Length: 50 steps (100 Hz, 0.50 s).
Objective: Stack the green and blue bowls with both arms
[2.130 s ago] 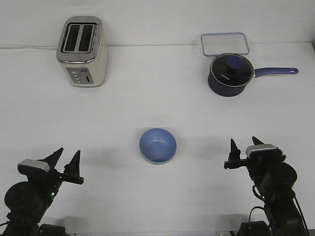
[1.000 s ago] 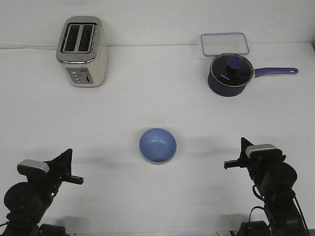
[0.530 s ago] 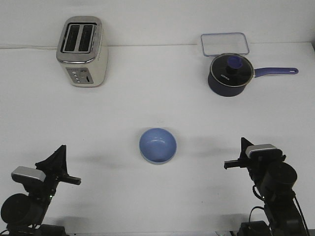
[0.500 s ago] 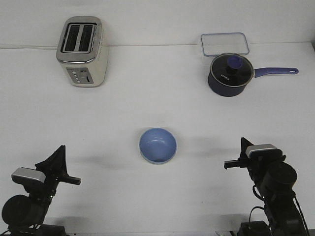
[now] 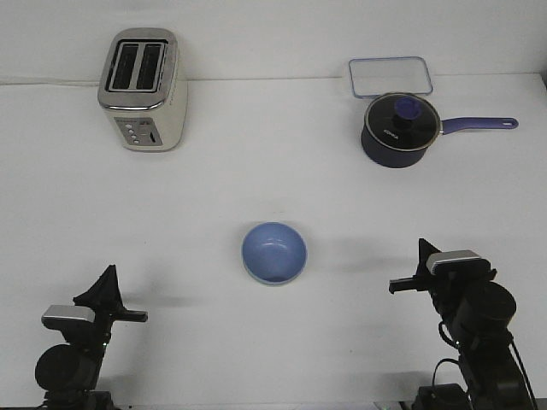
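Note:
The blue bowl (image 5: 273, 250) sits upright on the white table (image 5: 273, 171), a little in front of its middle. A thin pale greenish rim (image 5: 273, 283) shows under the bowl's near edge. It looks like the green bowl beneath the blue one, and the rest of it is hidden. My left gripper (image 5: 108, 279) is at the front left, shut and empty, well apart from the bowls. My right gripper (image 5: 420, 250) is at the front right, shut and empty, a good way right of the bowls.
A cream and silver toaster (image 5: 143, 90) stands at the back left. A dark navy lidded saucepan (image 5: 399, 128) with a purple handle stands at the back right. A clear rectangular lid (image 5: 390, 76) lies behind it.
Both grippers have gone from open to shut. My left arm has drawn back and down toward the front edge. The right arm and the bowls have stayed put.

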Motion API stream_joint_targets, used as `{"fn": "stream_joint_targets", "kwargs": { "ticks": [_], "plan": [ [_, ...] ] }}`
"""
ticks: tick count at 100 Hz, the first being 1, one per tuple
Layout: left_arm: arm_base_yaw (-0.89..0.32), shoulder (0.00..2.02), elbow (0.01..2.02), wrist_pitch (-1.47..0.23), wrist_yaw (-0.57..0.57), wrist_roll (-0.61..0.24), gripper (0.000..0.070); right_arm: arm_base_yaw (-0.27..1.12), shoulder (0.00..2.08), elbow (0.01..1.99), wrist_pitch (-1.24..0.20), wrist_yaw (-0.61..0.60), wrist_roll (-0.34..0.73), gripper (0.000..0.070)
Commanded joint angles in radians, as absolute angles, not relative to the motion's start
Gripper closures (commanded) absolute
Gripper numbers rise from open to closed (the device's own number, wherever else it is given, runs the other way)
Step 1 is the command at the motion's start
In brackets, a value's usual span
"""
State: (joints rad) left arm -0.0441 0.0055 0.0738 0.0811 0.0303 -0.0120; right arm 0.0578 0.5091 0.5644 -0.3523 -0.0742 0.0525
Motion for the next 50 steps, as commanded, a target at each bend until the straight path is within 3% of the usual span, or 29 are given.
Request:
{"fn": "stream_joint_targets", "kwargs": {
  "ticks": [1, 19, 50],
  "plan": [
    [-0.043, 0.003, 0.06, 0.148, 0.022, 0.0, 0.0688, 0.058, 0.511, 0.57, -0.337, -0.071, 0.056, 0.07],
    [-0.043, 0.003, 0.014, 0.244, 0.022, -0.001, 0.0688, 0.058, 0.511, 0.57, -0.337, -0.071, 0.056, 0.07],
    [-0.043, 0.004, 0.014, 0.232, 0.022, -0.001, 0.0688, 0.058, 0.511, 0.57, -0.336, -0.071, 0.056, 0.07]
  ]
}}
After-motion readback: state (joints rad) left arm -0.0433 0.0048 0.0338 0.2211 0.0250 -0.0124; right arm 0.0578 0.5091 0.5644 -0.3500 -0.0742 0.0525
